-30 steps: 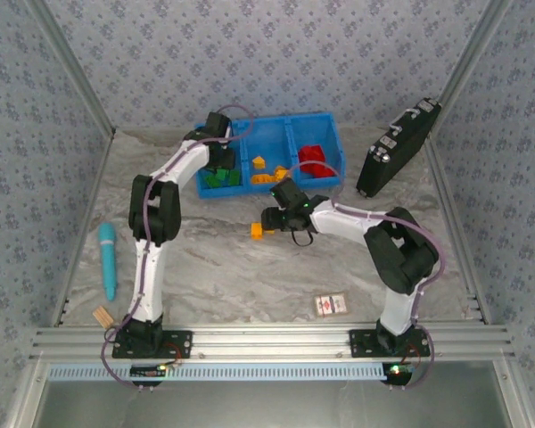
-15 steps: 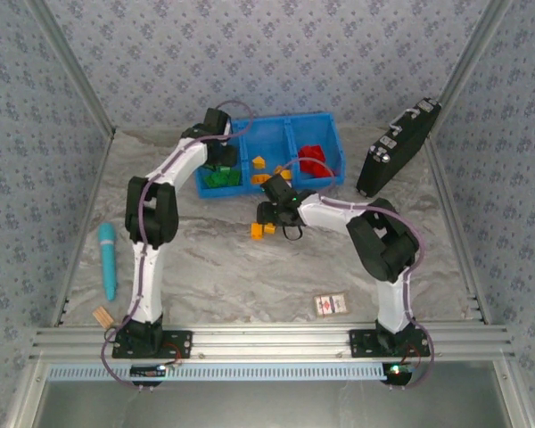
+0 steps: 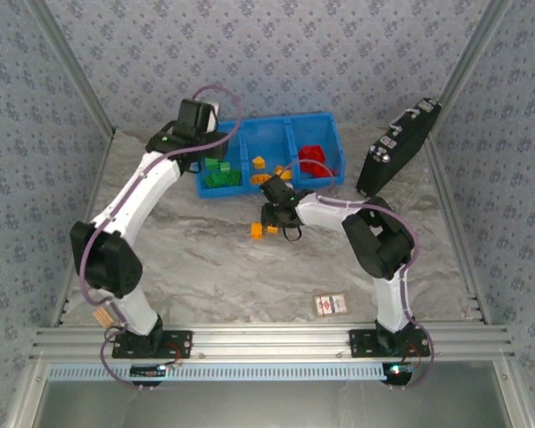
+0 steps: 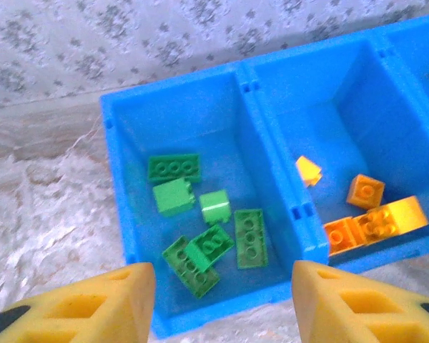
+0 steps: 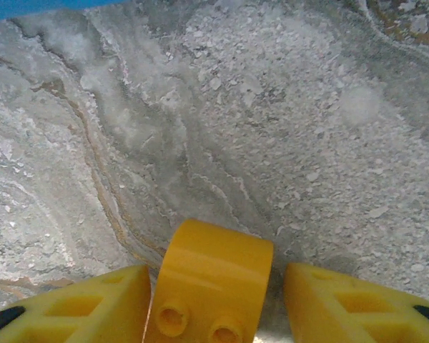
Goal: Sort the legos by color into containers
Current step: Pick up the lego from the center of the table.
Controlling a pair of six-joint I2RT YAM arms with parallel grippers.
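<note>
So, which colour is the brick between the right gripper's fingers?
Orange-yellow. The brick shows best in the right wrist view.

The left pincer (image 4: 220,286) has yellow fingers (image 4: 107,304). Ahead of it the tray (image 4: 179,107) is bright blue. The green bricks (image 4: 174,196) directly ahead show light and dark shades; the orange bricks (image 4: 365,191) lie ahead to its right. The wall (image 4: 71,28) beyond is pale blue with a small floral repeat.

The right pincer (image 5: 218,275) is also yellow. The round brick (image 5: 214,261) between its fingers is orange-yellow. The table (image 5: 272,107) ahead is grey-white and marbled, with brownish veins.
</note>
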